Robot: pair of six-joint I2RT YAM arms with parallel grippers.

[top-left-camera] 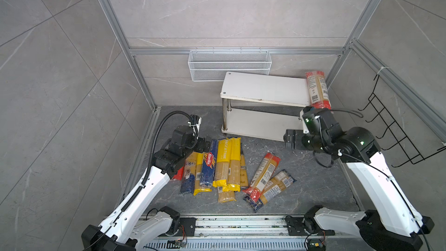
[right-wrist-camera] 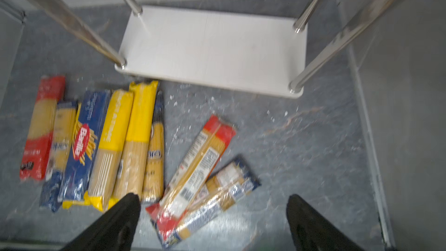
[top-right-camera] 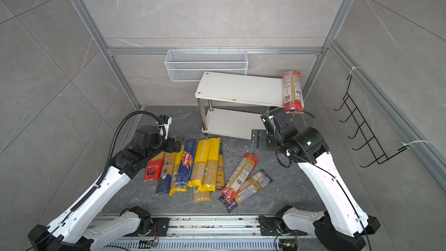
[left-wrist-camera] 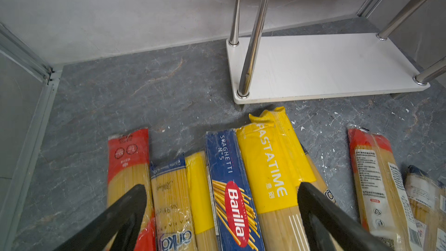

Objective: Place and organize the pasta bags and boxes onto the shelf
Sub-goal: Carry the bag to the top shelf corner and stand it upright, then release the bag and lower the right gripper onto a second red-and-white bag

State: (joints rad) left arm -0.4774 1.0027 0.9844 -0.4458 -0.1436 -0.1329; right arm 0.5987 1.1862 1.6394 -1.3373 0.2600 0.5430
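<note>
1. Grey stone-look tabletop [top-left-camera: 301, 177] in a walled booth, with the shelf [top-left-camera: 263, 88] at back right.
2. One red-ended bag [top-left-camera: 318, 89] lies on the shelf's top at the right end, overhanging the front edge. The other packs [top-right-camera: 207, 165] lie on the tabletop.
3. Spread wide and empty, the left claw [left-wrist-camera: 222, 189] hangs above the blue box [top-left-camera: 209, 165].
4. Also released and empty, the right claw [right-wrist-camera: 212, 197] is near the shelf's lower level.
5. Advice: centre on the box alone, grip mid-length, carry it level.

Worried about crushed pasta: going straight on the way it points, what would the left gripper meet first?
Probably the dark blue Barilla spaghetti box, lying flat just ahead of the open left gripper. The gripper's height is unclear, so it might instead reach the grey floor just beyond.
</note>
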